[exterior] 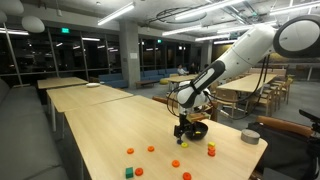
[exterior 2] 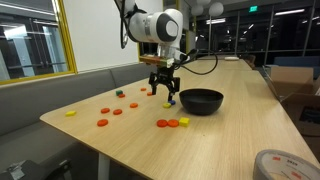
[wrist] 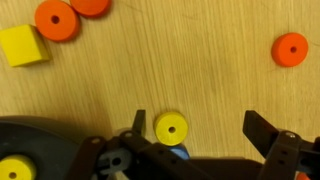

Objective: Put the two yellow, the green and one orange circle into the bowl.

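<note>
Wooden table, dim office hall. Gripper hung w/ jaws spread wide, empty, straddling yellow disc just beside bowl — 2nd yellow disc apparently lay inside. Step: picking this yellow. Next — descend, pinch, lift over rim.

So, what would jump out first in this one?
The robot's open gripper hangs low over the wooden table, right beside the glossy black bowl. In the wrist view a yellow disc lies on the wood between its fingers. Orange discs are scattered across the tabletop.
</note>
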`<state>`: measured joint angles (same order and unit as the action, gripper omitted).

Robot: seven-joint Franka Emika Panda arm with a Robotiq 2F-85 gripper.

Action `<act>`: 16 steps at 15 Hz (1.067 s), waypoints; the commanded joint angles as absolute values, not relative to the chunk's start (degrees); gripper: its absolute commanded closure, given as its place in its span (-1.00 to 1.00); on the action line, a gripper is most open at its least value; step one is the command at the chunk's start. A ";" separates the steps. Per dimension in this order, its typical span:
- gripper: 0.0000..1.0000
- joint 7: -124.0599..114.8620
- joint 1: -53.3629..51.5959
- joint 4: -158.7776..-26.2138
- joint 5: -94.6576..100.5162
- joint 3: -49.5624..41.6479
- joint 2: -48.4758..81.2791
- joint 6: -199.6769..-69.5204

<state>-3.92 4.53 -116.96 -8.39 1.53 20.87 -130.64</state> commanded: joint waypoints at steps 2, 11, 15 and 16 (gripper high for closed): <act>-1.00 -10.28 0.96 -114.85 -4.30 -1.18 22.53 -131.65; -1.00 -19.14 -2.36 -118.08 -2.05 -3.06 23.54 -144.82; -1.00 -21.51 -3.17 -119.33 -1.83 -4.19 23.64 -147.41; -1.00 -22.40 -3.48 -119.60 -1.53 -4.66 23.52 -147.51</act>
